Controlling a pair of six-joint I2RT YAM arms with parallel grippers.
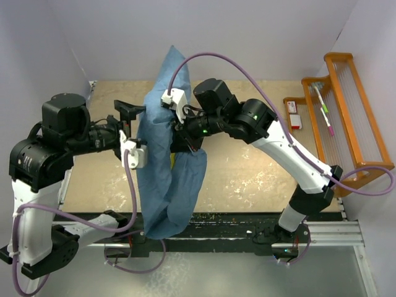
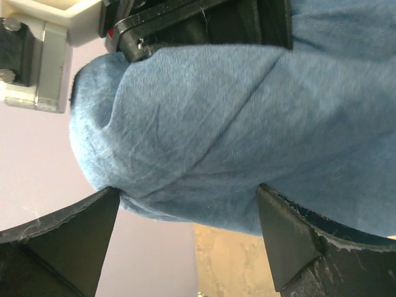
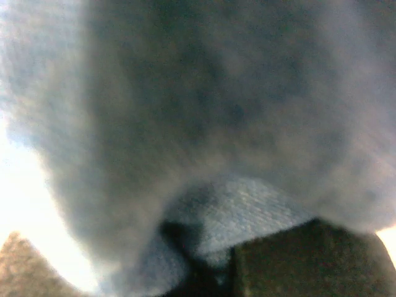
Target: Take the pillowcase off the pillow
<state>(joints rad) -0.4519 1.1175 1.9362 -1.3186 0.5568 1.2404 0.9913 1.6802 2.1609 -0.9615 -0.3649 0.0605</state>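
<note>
The slate-blue pillowcase (image 1: 167, 179) hangs upright between both arms, from high above the table down to its front edge. Only a small strip of the yellow pillow shows; the cloth covers the rest. My right gripper (image 1: 179, 128) is pressed into the upper middle of the cloth from the right and is shut on a fold. Its view is filled with blurred blue cloth (image 3: 247, 210) beside one dark finger (image 3: 303, 260). My left gripper (image 1: 132, 133) is at the cloth's left edge, jaws wide open. In its view (image 2: 185, 198) the bulging pillowcase (image 2: 247, 124) rests against both fingertips, and the right gripper (image 2: 198, 25) clamps the cloth above.
An orange wire rack (image 1: 346, 111) with pens stands at the right wall, a small red-and-white box (image 1: 296, 114) beside it. The wooden table board (image 1: 247, 179) lies under the cloth. A black rail (image 1: 247, 221) runs along the front. White walls close in on both sides.
</note>
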